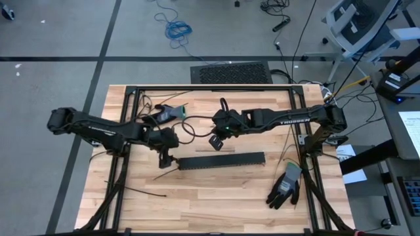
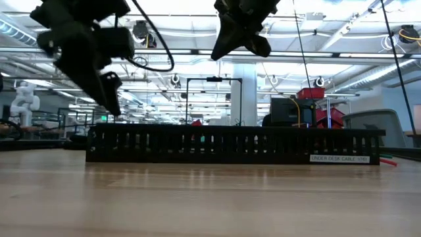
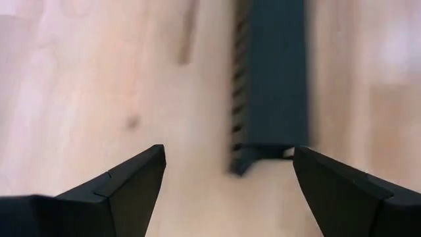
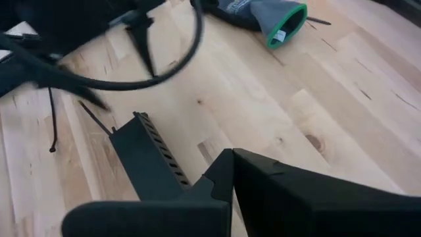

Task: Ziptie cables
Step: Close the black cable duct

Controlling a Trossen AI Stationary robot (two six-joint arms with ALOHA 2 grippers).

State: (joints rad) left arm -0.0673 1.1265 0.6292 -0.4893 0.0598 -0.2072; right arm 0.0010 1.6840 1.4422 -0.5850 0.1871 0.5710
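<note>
A long black slotted cable duct (image 1: 222, 160) lies flat across the middle of the wooden table (image 1: 216, 210). My left gripper (image 1: 168, 158) hangs open just above the duct's left end (image 3: 263, 148), with its fingers on either side of that end and clear of it. Behind the duct's middle, my right gripper (image 1: 215, 143) is shut on nothing and stands higher up (image 2: 240, 39). A few thin red and green wires of the cables (image 2: 389, 160) show on the table past the duct's right end.
A grey and black work glove (image 1: 285, 185) lies near the right front of the table. Thin black zip ties lie in front of the duct's left end (image 1: 164, 176) and farther toward the near left (image 1: 141, 192). Black frame bars (image 1: 210, 87) run round the table.
</note>
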